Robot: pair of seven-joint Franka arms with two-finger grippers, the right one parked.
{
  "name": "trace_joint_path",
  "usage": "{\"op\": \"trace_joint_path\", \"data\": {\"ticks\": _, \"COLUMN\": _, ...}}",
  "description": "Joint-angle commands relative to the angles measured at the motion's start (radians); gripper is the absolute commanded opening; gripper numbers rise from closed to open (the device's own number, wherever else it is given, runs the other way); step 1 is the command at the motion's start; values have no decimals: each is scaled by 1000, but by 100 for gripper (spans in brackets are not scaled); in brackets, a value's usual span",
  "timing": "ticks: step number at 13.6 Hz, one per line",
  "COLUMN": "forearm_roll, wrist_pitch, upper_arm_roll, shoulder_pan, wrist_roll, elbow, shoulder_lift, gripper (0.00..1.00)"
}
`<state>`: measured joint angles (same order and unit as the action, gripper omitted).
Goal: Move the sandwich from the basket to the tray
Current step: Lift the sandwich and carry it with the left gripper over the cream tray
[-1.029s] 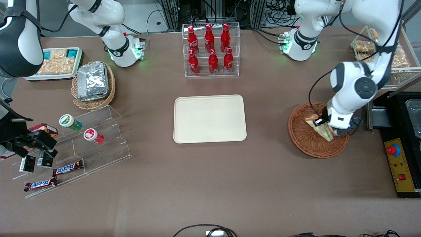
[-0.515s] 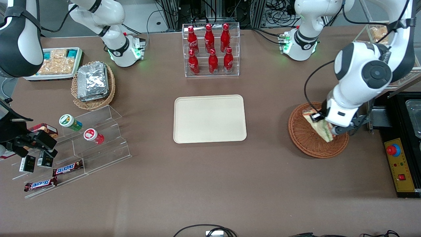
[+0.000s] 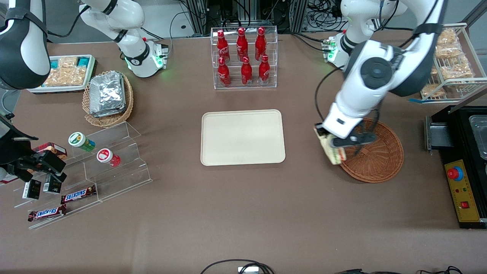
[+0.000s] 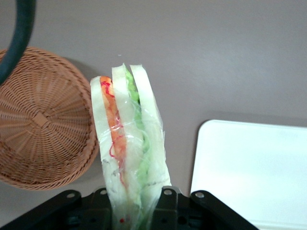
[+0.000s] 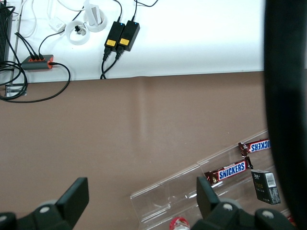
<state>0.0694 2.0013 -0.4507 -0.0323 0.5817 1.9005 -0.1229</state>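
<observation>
1. Your left gripper (image 3: 336,146) is pinching the sandwich (image 3: 331,149) by one end, and the wedge hangs clear of the table, just over the rim of the round wicker basket (image 3: 374,156) on the side toward the tray (image 3: 242,137). In the wrist view the fingers (image 4: 165,201) clamp the wrapped end, while the rest of the sandwich (image 4: 128,143) sticks out unsupported.

2. Expect it to be light and soft: three pale bread slices with orange, red and green filling under clear film. The bread will likely squash under hard pressure, and the film looks slick, so it could slide between the pads.

3. The hold is at one end, so the free end may sag or swing. A grip across the flat bread faces, as you have now, seems the safest one.

4. The tray is flat, cream-beige, low-rimmed and bare, so you have plenty of room for a landing.

5. Between the basket and the tray there is only brown table cloth (image 3: 304,182). The rack of red bottles (image 3: 243,57) stands farther from the front camera, well apart from that stretch.
</observation>
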Motion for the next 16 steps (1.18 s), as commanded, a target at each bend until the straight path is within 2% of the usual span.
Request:
{"op": "trace_joint_path", "data": {"ticks": 1, "forearm_roll": 52, "wrist_pitch": 10, "upper_arm_roll": -13, "shoulder_pan": -95, "wrist_roll": 32, "elbow": -40, "shoulder_lift": -56, "gripper": 0}}
{"op": "trace_joint_path", "data": {"ticks": 3, "forearm_roll": 81, "wrist_pitch": 42, "upper_arm_roll": -13, "shoulder_pan": -165, "wrist_roll": 38, "elbow": -40, "shoulder_lift": -98, "gripper": 0}}
{"op": "trace_joint_path", "data": {"ticks": 7, "forearm_roll": 92, "wrist_pitch": 116, "upper_arm_roll": -11, "shoulder_pan": -285, "wrist_roll": 115, "elbow": -34, "shoulder_lift": -187, "gripper": 0}}
{"op": "trace_joint_path", "data": {"ticks": 13, "forearm_roll": 291, "wrist_pitch": 223, "upper_arm_roll": -11, "shoulder_pan": -391, "wrist_roll": 344, "elbow": -23, "shoulder_lift": -355, "gripper": 0}}
{"op": "trace_joint_path", "data": {"ticks": 16, "forearm_roll": 325, "wrist_pitch": 234, "upper_arm_roll": -11, "shoulder_pan": -408, "wrist_roll": 371, "elbow": -23, "shoulder_lift": -408, "gripper": 0}}
